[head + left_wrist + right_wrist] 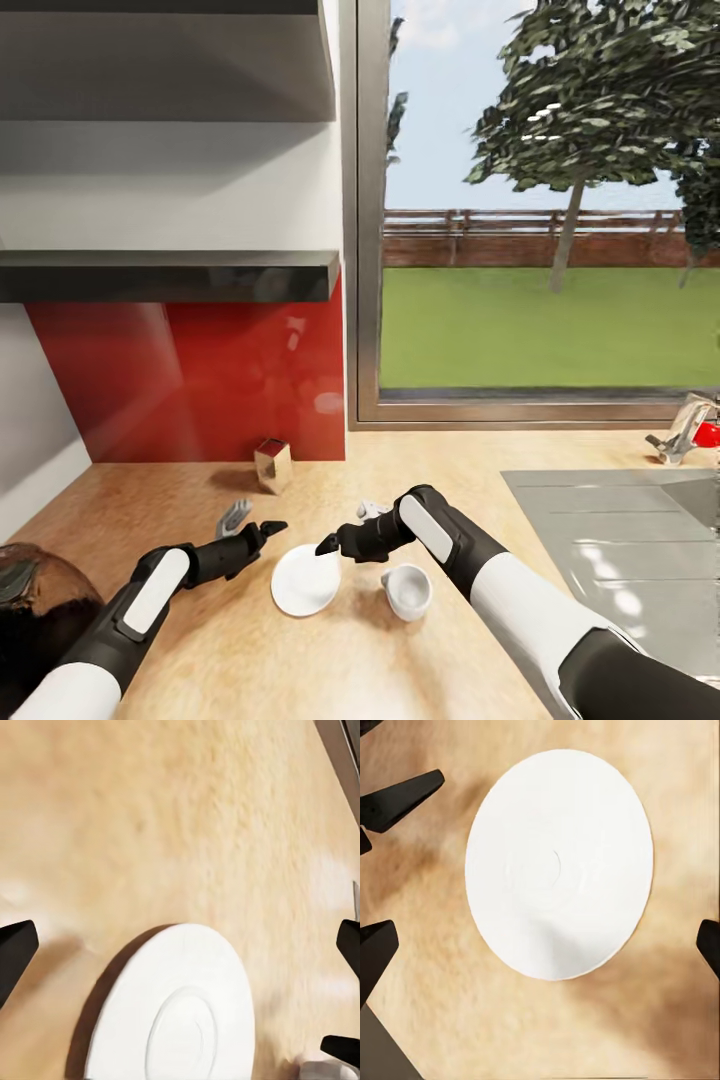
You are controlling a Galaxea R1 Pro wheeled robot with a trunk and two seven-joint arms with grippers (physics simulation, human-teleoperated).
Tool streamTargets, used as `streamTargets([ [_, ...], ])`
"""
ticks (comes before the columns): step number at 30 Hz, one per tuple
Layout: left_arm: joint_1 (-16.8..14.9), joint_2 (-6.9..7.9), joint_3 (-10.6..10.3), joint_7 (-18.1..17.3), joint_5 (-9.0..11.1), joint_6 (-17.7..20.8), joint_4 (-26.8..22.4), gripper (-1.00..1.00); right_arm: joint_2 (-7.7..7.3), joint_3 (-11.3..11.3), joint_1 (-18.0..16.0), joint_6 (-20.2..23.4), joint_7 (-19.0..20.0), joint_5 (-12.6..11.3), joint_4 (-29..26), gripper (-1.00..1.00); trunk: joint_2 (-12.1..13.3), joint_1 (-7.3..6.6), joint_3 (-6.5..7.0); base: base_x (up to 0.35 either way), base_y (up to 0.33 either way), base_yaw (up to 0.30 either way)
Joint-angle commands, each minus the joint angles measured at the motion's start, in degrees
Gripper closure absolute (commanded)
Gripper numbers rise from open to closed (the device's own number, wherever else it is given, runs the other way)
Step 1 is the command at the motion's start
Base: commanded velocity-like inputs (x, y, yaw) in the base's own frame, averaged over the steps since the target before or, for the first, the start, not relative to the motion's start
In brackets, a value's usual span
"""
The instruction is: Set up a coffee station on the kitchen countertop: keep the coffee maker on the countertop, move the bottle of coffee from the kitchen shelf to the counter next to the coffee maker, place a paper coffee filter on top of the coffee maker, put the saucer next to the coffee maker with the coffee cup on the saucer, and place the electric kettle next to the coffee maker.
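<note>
Both grippers hang with fingers spread, holding nothing: the left gripper (252, 522) beside the saucer (305, 580), the right gripper (345, 530) over it; the cup (407, 591) stands just beside, on the worktop (330, 660), likely awaiting transfer.

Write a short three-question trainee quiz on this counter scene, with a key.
1. True or false: the coffee cup stands on the saucer.
2. The right pincer hangs over: A) the sink B) the saucer C) the cup.
3. Fill in: the bottle of coffee lies tipped against the ___ backsplash.

Key: 1 false, the cup stands beside it on the kitchen countertop; 2 B; 3 red.
</note>
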Motion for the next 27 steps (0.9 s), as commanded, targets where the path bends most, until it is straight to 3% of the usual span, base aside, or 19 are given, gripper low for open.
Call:
streamTargets([
  [1, 0.1, 0.06, -0.1, -0.2, -0.1, 0.1, 0.0, -1.0, 0.0, 0.1, 0.0, 0.1, 0.6, 0.6, 0.0, -1.0, 0.0, 0.02, -0.01, 0.001, 0.0, -0.127],
  [27, 1.8, 0.08, -0.1, -0.3, -0.1, 0.1, 0.0, -1.0, 0.04, 0.1, 1.4, -0.5, 0.7, 0.5, 0.0, -1.0, 0.0, 0.02, 0.0, 0.0, 0.0, -0.008],
])
